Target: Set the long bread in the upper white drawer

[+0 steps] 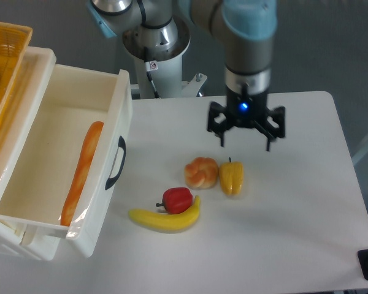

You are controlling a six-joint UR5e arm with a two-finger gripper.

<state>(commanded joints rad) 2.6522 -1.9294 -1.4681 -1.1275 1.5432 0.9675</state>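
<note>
The long bread point(81, 173) is an orange-tan stick lying lengthwise inside the upper white drawer point(55, 122), along its right wall. The drawer is pulled open, with its dark curved handle point(115, 162) on the front. My gripper point(245, 144) is open and empty above the table, far to the right of the drawer, just above the round bun and the yellow pepper.
A round orange-white bun point(201, 172), a yellow pepper point(232, 177), a red pepper point(176, 199) and a banana point(165, 218) lie mid-table. A yellow woven basket point(1, 73) stands at the top left, over the drawer unit. The arm's base point(156, 43) is behind the table.
</note>
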